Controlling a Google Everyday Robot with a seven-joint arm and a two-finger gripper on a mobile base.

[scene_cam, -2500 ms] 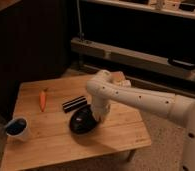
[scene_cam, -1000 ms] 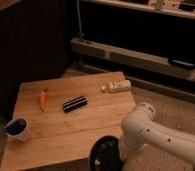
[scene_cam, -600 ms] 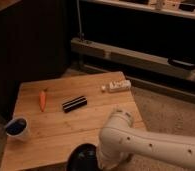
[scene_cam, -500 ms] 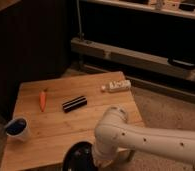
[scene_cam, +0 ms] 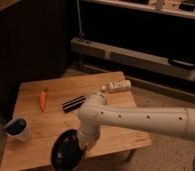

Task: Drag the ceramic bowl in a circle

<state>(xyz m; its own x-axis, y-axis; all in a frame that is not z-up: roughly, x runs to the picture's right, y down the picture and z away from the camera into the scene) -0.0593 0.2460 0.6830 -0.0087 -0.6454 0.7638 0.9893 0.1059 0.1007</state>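
The ceramic bowl point(scene_cam: 66, 151) is a wide glossy black bowl at the front edge of the wooden table point(scene_cam: 51, 120), left of centre. My white arm reaches in from the right and bends down to it. My gripper point(scene_cam: 82, 145) is at the bowl's right rim, under the arm's wrist; its fingertips are hidden by the arm.
A small white cup with blue inside point(scene_cam: 17, 128) stands at the table's left edge. An orange carrot point(scene_cam: 42, 99) and a short black bar point(scene_cam: 73, 103) lie mid-table. A white bottle-like object point(scene_cam: 117, 86) lies at the back right. Dark shelving stands behind.
The bowl and my gripper have swept from the table's middle out to the front right, then leftward along the front edge to the front left of centre.
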